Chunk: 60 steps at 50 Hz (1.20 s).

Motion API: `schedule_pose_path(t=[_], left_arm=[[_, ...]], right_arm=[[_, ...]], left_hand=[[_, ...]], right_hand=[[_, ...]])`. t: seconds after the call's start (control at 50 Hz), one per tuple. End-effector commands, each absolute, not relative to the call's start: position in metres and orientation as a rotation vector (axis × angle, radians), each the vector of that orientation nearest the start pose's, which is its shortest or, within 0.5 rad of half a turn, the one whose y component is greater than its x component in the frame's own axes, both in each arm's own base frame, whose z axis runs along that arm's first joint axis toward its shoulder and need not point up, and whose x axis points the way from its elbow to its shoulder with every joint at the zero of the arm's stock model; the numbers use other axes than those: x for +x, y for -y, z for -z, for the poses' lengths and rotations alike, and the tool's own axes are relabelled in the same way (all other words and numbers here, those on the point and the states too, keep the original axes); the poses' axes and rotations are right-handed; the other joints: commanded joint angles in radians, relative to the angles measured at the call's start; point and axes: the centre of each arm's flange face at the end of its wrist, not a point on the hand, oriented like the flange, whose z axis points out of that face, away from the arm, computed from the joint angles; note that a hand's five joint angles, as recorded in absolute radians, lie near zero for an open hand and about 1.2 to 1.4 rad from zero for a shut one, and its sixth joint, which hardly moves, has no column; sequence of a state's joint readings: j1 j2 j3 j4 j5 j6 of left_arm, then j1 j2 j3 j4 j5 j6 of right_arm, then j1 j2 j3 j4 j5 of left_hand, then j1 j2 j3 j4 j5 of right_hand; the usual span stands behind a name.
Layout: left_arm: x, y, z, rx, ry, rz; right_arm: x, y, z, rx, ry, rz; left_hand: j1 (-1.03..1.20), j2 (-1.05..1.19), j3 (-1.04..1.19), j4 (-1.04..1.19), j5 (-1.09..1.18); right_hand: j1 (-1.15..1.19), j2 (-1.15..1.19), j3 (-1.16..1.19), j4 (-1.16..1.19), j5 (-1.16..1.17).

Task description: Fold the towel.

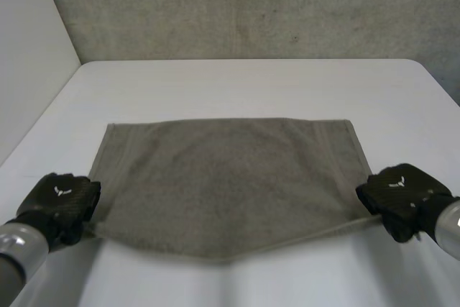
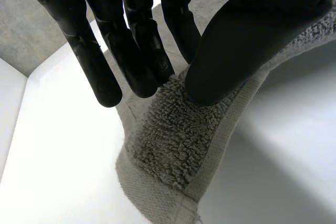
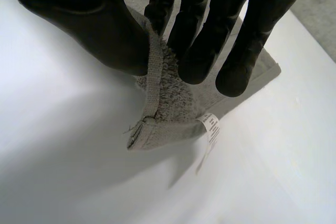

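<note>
Our left hand [image 1: 61, 203] and right hand [image 1: 399, 192] each pinched a near corner of the grey terry towel [image 1: 230, 177] on the white desk [image 1: 251, 84]; we judged raising both level, together, best.

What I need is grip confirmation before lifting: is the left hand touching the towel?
Touching. In the left wrist view the left hand pinches a corner of the towel, with its thumb pressed onto the terry surface opposite the fingers.
</note>
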State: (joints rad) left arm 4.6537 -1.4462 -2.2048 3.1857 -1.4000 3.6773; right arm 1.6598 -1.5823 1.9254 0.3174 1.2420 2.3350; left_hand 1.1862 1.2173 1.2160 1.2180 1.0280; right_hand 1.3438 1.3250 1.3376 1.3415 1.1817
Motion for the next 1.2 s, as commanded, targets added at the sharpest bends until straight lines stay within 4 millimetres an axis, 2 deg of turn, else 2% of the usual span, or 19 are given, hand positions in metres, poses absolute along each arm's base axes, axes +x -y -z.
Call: schedule_pose_path(t=[0.02,0.12,0.2,0.24,0.26,0.36,0.4,0.42,0.46,0.54,0.78,1.0,1.02,1.04,1.06,1.08,1.1,1.18,1.2], left_arm=[[-0.156,0.159,-0.183,0.889,-2.448,1.573],[-0.158,0.170,-0.189,0.898,-2.400,1.653],[-0.159,0.205,-0.183,0.898,-2.376,1.702],[-0.161,0.219,-0.180,0.900,-2.365,1.714],[-0.165,0.233,-0.177,0.910,-2.355,1.732],[-0.183,0.269,-0.167,0.978,-2.356,1.749],[-0.190,0.294,-0.159,0.968,-2.346,1.736],[-0.190,0.294,-0.158,0.968,-2.346,1.736],[-0.194,0.319,-0.151,0.932,-2.326,1.727],[-0.202,0.341,-0.144,0.929,-2.311,1.747],[-0.228,0.400,-0.125,0.908,-2.253,1.865],[-0.230,0.417,-0.118,0.868,-2.223,1.877],[-0.230,0.417,-0.118,0.868,-2.223,1.877],[-0.231,0.417,-0.116,0.868,-2.228,1.879],[-0.231,0.417,-0.116,0.868,-2.228,1.879],[-0.231,0.417,-0.116,0.859,-2.234,1.882],[-0.230,0.417,-0.116,0.845,-2.240,1.881],[-0.232,0.416,-0.120,0.830,-2.252,1.907],[-0.234,0.415,-0.124,0.817,-2.256,1.922]], right_arm=[[0.171,0.190,-0.220,-1.520,-2.426,1.489],[0.174,0.211,-0.227,-1.502,-2.353,1.563],[0.179,0.239,-0.212,-1.480,-2.342,1.545],[0.182,0.270,-0.206,-1.439,-2.353,1.597],[0.182,0.270,-0.206,-1.439,-2.353,1.598],[0.206,0.313,-0.186,-1.479,-2.329,1.634],[0.212,0.324,-0.182,-1.487,-2.314,1.665],[0.217,0.334,-0.178,-1.496,-2.294,1.701],[0.221,0.345,-0.174,-1.499,-2.275,1.735],[0.239,0.372,-0.162,-1.518,-2.193,1.852],[0.264,0.412,-0.132,-1.527,-2.177,1.964],[0.269,0.429,-0.127,-1.518,-2.162,2.030],[0.269,0.430,-0.127,-1.514,-2.161,2.037],[0.269,0.431,-0.127,-1.514,-2.161,2.037],[0.269,0.431,-0.127,-1.514,-2.164,2.043],[0.269,0.431,-0.127,-1.514,-2.164,2.043],[0.269,0.431,-0.129,-1.511,-2.168,2.051],[0.272,0.432,-0.143,-1.481,-2.159,2.105],[0.272,0.433,-0.157,-1.460,-2.149,2.148]], left_hand=[[0.210,0.179,0.180,0.178,0.194],[0.210,0.179,0.180,0.178,0.194],[0.210,0.179,0.180,0.178,0.194],[0.210,0.179,0.180,0.178,0.194],[0.210,0.179,0.180,0.178,0.194],[0.210,0.179,0.180,0.178,0.194],[0.210,0.179,0.180,0.178,0.194],[0.210,0.179,0.180,0.178,0.194],[0.210,0.179,0.180,0.178,0.194],[0.210,0.179,0.180,0.178,0.194],[0.210,0.179,0.180,0.178,0.194],[0.210,0.179,0.180,0.178,0.194],[0.210,0.179,0.180,0.178,0.194],[0.210,0.179,0.180,0.178,0.194],[0.210,0.179,0.180,0.178,0.194],[-0.272,-0.303,-0.302,-0.304,-0.288],[-1.012,-1.043,-1.041,-1.044,-1.028],[-1.012,-1.043,-1.041,-1.044,-1.028],[-1.012,-1.043,-1.041,-1.044,-1.028]], right_hand=[[0.052,0.071,0.059,0.055,0.040],[0.052,0.071,0.059,0.055,0.040],[0.052,0.071,0.059,0.055,0.040],[0.052,0.071,0.059,0.055,0.040],[0.052,0.071,0.059,0.055,0.040],[0.052,0.071,0.059,0.055,0.040],[0.052,0.071,0.059,0.055,0.040],[0.052,0.071,0.059,0.055,0.040],[0.052,0.071,0.059,0.055,0.040],[0.052,0.071,0.059,0.055,0.040],[0.052,0.071,0.059,0.055,0.040],[0.052,0.071,0.059,0.055,0.040],[-0.199,-0.181,-0.193,-0.197,-0.212],[-0.202,-0.183,-0.196,-0.200,-0.214],[-1.033,-1.014,-1.027,-1.031,-1.046],[-1.041,-1.023,-1.035,-1.039,-1.054],[-1.169,-1.150,-1.163,-1.167,-1.182],[-1.169,-1.150,-1.163,-1.167,-1.182],[-1.169,-1.150,-1.163,-1.167,-1.182]])
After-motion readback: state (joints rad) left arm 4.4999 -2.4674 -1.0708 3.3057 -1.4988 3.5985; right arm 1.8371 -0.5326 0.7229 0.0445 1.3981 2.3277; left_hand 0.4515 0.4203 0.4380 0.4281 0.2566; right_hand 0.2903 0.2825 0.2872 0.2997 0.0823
